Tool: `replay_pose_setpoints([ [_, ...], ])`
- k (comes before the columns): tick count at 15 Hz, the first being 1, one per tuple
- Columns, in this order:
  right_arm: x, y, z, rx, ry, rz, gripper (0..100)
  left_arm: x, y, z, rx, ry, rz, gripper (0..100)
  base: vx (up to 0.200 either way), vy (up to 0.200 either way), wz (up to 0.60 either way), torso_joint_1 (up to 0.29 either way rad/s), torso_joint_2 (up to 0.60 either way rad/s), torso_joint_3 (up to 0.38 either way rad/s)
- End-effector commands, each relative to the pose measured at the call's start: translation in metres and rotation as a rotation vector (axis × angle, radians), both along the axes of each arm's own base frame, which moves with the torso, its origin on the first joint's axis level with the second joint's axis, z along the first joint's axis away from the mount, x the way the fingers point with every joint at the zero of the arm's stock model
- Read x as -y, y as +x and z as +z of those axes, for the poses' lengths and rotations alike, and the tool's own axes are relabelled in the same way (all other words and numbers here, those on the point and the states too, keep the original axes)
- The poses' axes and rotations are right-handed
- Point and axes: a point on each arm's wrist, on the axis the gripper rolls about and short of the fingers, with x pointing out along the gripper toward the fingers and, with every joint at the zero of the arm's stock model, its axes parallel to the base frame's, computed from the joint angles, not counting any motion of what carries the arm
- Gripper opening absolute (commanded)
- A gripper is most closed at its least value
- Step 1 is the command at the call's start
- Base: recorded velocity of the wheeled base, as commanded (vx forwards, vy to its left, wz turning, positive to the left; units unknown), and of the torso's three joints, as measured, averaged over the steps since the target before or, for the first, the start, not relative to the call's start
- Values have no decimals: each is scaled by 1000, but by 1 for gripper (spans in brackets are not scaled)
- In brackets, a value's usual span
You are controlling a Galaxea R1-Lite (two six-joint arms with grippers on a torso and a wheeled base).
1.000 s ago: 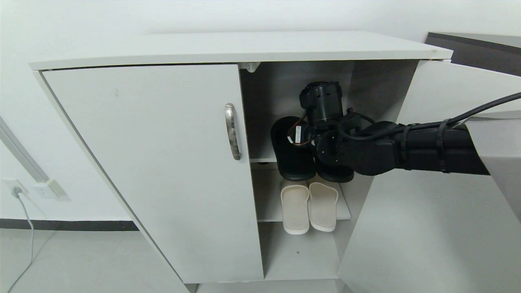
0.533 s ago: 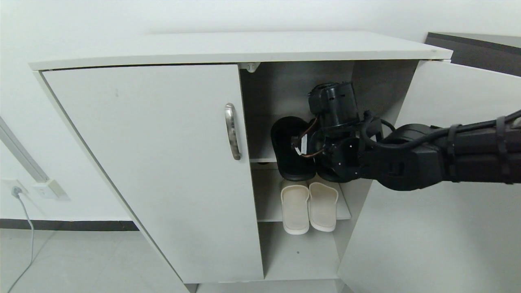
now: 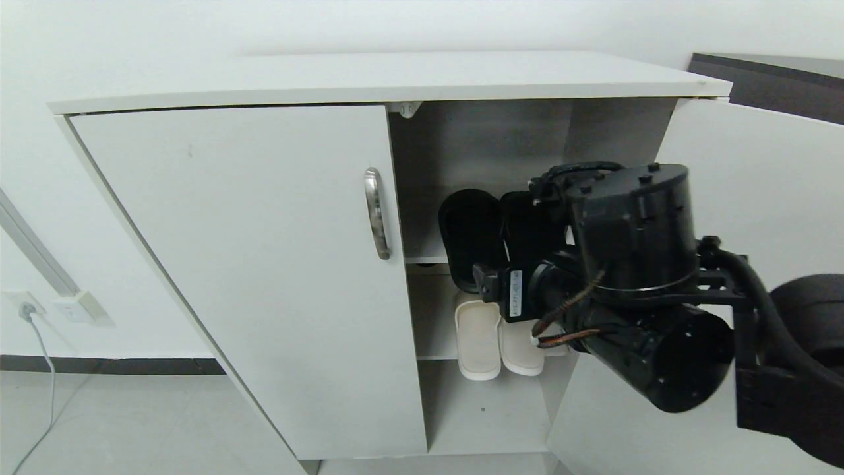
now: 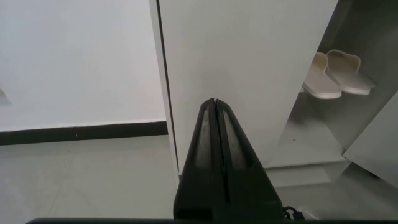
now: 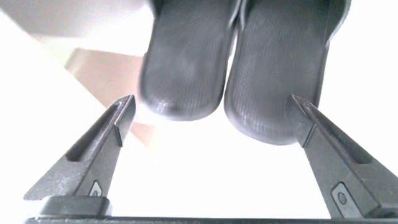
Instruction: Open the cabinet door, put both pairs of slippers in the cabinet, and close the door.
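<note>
left pincer (image 4: 214, 109), pressed closed on nothing, hangs low out front, out of the way. right pincer (image 5: 212, 102) gapes wide and empty just short of the black slippers (image 3: 469, 237) on the upper shelf (image 3: 422, 257), white slippers (image 3: 477, 336) on the shelf below (image 3: 432, 320). both pairs look stowed, which leaves only the open door (image 3: 745, 171) to shut.

A wall socket (image 3: 26, 309) with a plugged-in grey cable (image 3: 51, 389) sits above the dark baseboard (image 3: 99, 365).
</note>
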Motion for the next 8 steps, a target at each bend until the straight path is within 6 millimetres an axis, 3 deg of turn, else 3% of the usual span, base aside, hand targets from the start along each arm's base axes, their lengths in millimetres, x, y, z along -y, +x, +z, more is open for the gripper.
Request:
replay_pose_setpoints([
  [1,17,-22,5,20,29,33,100,0,0,0,0,0,0,0,0,0,0,0,0,0],
  [2,18,-24,6,27,36,43,0,0,0,0,0,2,0,0,0,0,0,0,0,0],
  [8,12,-22,-5,10,3,48,0,0,0,0,-2,5,0,0,0,0,0,0,0,0],
])
